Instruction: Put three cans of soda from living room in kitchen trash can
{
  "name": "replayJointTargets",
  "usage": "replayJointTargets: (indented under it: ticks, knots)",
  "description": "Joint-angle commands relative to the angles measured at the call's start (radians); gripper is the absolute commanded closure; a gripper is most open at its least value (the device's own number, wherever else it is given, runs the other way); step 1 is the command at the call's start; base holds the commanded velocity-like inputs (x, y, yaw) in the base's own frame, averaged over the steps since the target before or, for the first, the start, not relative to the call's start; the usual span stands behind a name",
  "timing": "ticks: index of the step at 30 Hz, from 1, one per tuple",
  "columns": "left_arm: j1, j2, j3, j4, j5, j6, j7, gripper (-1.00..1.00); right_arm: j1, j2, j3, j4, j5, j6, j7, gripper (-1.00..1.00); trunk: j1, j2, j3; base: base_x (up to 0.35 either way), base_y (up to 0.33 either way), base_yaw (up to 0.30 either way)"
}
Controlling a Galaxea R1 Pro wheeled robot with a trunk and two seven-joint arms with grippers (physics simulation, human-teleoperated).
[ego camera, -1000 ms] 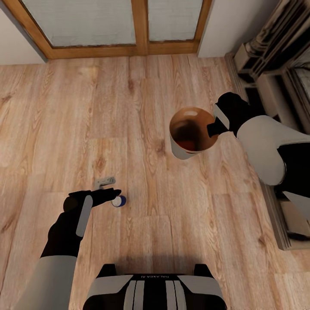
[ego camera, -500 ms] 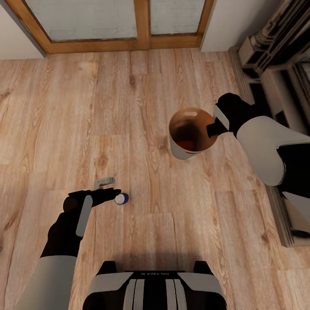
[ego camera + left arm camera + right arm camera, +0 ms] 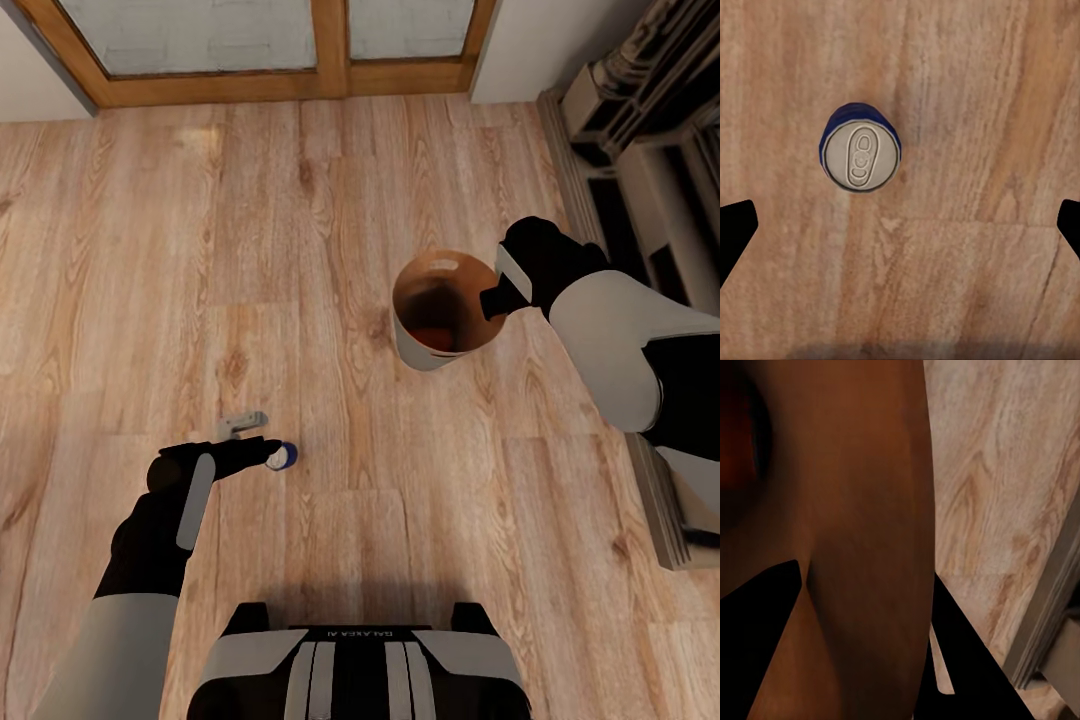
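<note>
- Right tool (image 3: 492,300) clamps the rim of the tash can (image 3: 420,352), one finger inside and one outside per the right wrist view (image 3: 832,547). Likely holding the bin while the left tool reaches for the can.
- Bin looks lifted off the floor (image 3: 350,200); something reddish lies inside, cannot tell what.
- Left tool (image 3: 262,452) is spread wide and empty above the blue can of soda (image 3: 860,156), which stands upright on the floor between the fingers.
- Versus 1.0 s ago: the door frame and cabinets have slid in the picture, so the camera moved; the can sits a little farther forward.
</note>
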Motion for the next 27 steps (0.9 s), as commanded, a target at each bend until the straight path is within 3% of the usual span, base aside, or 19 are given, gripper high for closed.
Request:
replayJointTargets:
  ticks: [1, 5, 9, 13, 17, 21, 27]
  knots:
    - [0.0, 0.0, 0.0, 0.0, 0.0, 0.0, 0.0, -1.0, -0.001, 0.0, -0.005, 0.0, -0.015, 0.0, 0.0, 1.0, 0.004, -0.007, -0.005, 0.0, 0.0, 0.0]
    - [0.0, 0.0, -0.001, 0.001, 0.0, -0.001, 0.001, -1.0, -0.005, 0.001, -0.006, 0.003, -0.015, 0.0, 0.0, 1.0, 0.019, -0.035, -0.023, 0.0, 0.0, 0.0]
    - [0.0, 0.0, -0.001, 0.001, 0.0, -0.001, 0.001, -1.0, -0.015, 0.019, -0.002, 0.014, -0.008, 0.0, 0.0, 1.0, 0.034, -0.063, -0.042, 0.0, 0.0, 0.0]
    - [0.0, 0.0, -0.002, 0.001, 0.0, -0.002, 0.001, -1.0, -0.071, 0.043, 0.012, 0.056, 0.001, 0.0, 0.0, 1.0, 0.05, -0.091, -0.06, 0.0, 0.0, 0.0]
    - [0.0, 0.0, -0.003, 0.001, -0.001, -0.003, 0.004, -1.0, -0.163, 0.07, 0.016, 0.107, 0.004, 0.0, 0.0, 1.0, 0.065, -0.119, -0.074, 0.0, 0.0, 0.0]
    - [0.0, 0.0, -0.003, 0.003, -0.001, -0.003, 0.006, -1.0, -0.224, 0.08, 0.016, 0.125, 0.005, 0.0, 0.0, 1.0, 0.065, -0.119, -0.075, 0.0, 0.0, 0.0]
    - [0.0, 0.0, -0.003, 0.005, -0.001, -0.003, 0.007, -1.0, -0.247, 0.082, 0.016, 0.13, 0.005, 0.0, 0.001, 1.0, 0.065, -0.119, -0.075, 0.0, 0.0, 0.0]
